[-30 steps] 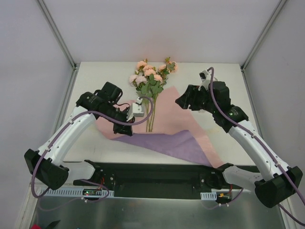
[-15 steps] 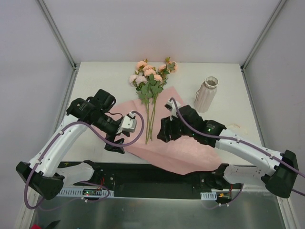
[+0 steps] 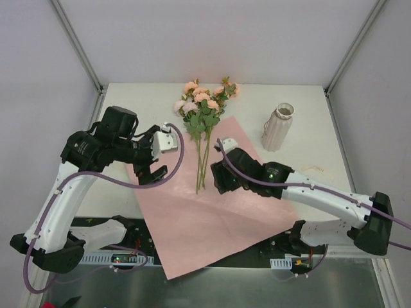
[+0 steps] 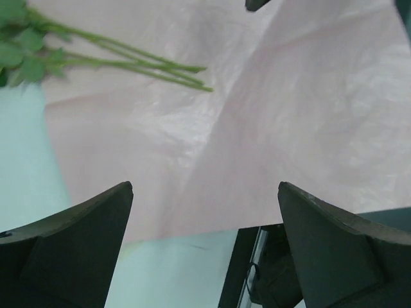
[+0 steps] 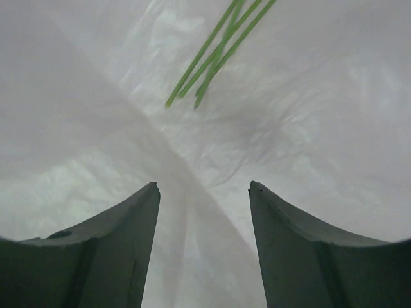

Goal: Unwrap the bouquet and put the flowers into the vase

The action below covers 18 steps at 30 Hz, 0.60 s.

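**Top external view shows the flowers (image 3: pixel 204 119) and the vase (image 3: pixel 277 128); the wrist views show mostly paper and stems**

From above we see the flowers lying on the pink paper sheet (image 3: pixel 212 224), which is spread flat. The blooms lie toward the far side of the table (image 3: pixel 308 102) and the stems (image 3: pixel 200 167) point to the near side. The vase stands upright on the table to the right of the flowers, beside the sheet and not on it. Only this view gives us the blooms and the vase.

The wrist views give us what the top view hides, namely the gap between the fingers. The left gripper (image 4: pixel 205 186) hangs above the left part of the sheet, well left of the stems. Its jaws are spread very wide and nothing is between them. It holds nothing, and we see no contact with the paper.

The right gripper (image 5: pixel 203 185) is over the sheet, just right of the stem ends. Its jaws are parted about halfway. A raised crease (image 5: pixel 160 154) of the paper shows in the gap between them, but the fingers do not pinch it. Whether the fingertips touch the sheet we cannot tell.
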Each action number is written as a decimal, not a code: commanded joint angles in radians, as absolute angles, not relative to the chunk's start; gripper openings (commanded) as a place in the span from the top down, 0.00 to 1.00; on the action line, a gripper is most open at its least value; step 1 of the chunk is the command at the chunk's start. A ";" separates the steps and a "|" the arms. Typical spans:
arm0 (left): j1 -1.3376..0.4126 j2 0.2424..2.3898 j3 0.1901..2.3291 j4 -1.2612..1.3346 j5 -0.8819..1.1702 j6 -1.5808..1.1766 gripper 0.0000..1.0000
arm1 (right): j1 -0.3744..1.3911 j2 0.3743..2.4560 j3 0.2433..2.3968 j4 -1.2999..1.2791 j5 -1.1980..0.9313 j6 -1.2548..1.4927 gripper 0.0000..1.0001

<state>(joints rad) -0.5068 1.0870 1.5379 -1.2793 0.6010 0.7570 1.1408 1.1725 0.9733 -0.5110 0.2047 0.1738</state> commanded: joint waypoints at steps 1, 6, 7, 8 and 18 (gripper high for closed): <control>-0.413 1.161 1.500 -1.111 0.365 0.525 0.04 | 1.023 1.307 1.194 -0.558 0.334 0.118 0.39; -0.137 1.310 1.477 -1.078 0.505 0.437 0.02 | 0.901 1.613 1.434 -0.580 0.311 0.031 0.40; -0.124 1.325 1.445 -1.066 0.491 0.430 0.02 | 0.875 1.656 1.477 -0.581 0.308 0.022 0.41; -0.114 1.339 1.425 -1.052 0.476 0.423 0.03 | 0.862 1.739 1.539 -0.583 0.304 0.015 0.43; -0.098 1.434 1.177 -0.943 0.304 0.423 0.12 | 0.746 2.106 1.825 -0.589 0.238 0.012 0.57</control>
